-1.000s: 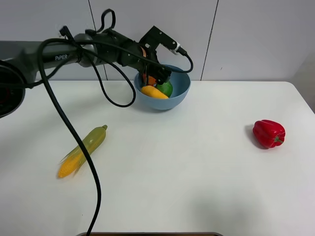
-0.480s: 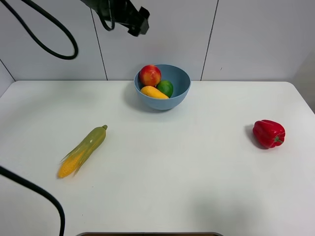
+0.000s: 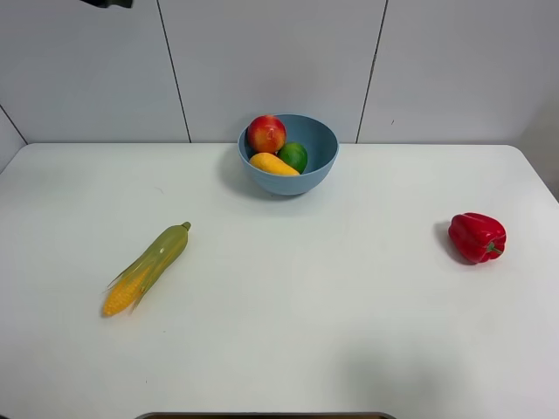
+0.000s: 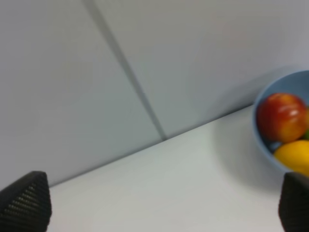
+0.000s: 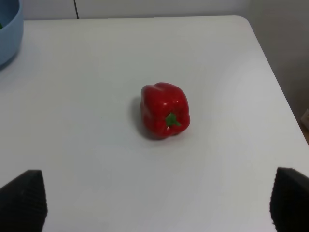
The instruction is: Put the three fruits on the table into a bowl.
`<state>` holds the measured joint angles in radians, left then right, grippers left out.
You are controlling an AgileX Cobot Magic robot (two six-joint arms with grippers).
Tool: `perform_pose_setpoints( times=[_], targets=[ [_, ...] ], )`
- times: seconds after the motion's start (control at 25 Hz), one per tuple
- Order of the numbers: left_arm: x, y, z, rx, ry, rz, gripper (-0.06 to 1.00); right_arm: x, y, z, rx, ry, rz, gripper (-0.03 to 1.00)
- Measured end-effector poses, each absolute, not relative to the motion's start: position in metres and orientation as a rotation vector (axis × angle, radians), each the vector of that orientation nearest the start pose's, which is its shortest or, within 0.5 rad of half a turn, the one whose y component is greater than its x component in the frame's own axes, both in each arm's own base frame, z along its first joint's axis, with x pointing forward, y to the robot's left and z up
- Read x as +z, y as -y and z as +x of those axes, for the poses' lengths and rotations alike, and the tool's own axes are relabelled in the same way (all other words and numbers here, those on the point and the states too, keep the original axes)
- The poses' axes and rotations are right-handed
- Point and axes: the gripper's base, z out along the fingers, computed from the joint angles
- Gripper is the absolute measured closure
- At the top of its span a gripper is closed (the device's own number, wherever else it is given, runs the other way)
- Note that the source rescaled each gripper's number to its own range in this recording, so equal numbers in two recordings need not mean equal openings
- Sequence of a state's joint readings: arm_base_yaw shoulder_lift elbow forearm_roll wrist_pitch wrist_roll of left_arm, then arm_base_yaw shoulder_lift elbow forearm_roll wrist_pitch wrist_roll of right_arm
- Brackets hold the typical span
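The left tool (image 4: 154, 205) has pulled up and away from the bowl (image 3: 319, 170), spread wide and holding nothing. The red fruit (image 3: 267, 133), mango (image 3: 272, 164) and lime (image 3: 293, 156) all sit in the bowl at the top middle, so the job looks done.

The right tool (image 5: 154, 203) is spread too, over the pepper (image 3: 476, 236) at the right. The corn (image 3: 147, 268) lies on the counter (image 3: 288, 349) at the left. Nothing is in the way.

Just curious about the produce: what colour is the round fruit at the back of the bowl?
Red fruit with a yellow blush, clearest in the exterior high view.
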<state>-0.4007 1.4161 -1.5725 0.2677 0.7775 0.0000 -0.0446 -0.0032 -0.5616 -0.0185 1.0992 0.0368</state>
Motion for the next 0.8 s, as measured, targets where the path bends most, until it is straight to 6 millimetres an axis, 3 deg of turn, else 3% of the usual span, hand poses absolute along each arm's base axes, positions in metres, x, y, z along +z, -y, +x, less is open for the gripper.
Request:
perform_pose_setpoints(
  times=[0.2,0.44,0.8],
  targets=[
    [0.451,0.059,0.249,0.131,-2.009,0.388,0.11,0.291,0.001,-0.015,-0.027,-2.016,0.084,0.12],
    [0.456,0.013,0.181,0.227,-2.0,0.253,0.1,0.291,0.001,-0.015,-0.027,-2.016,0.084,0.12],
    [0.429,-0.007,0.093,0.232,-2.099,0.158,0.1,0.291,0.001,-0.015,-0.027,-2.016,0.084,0.12]
  ],
)
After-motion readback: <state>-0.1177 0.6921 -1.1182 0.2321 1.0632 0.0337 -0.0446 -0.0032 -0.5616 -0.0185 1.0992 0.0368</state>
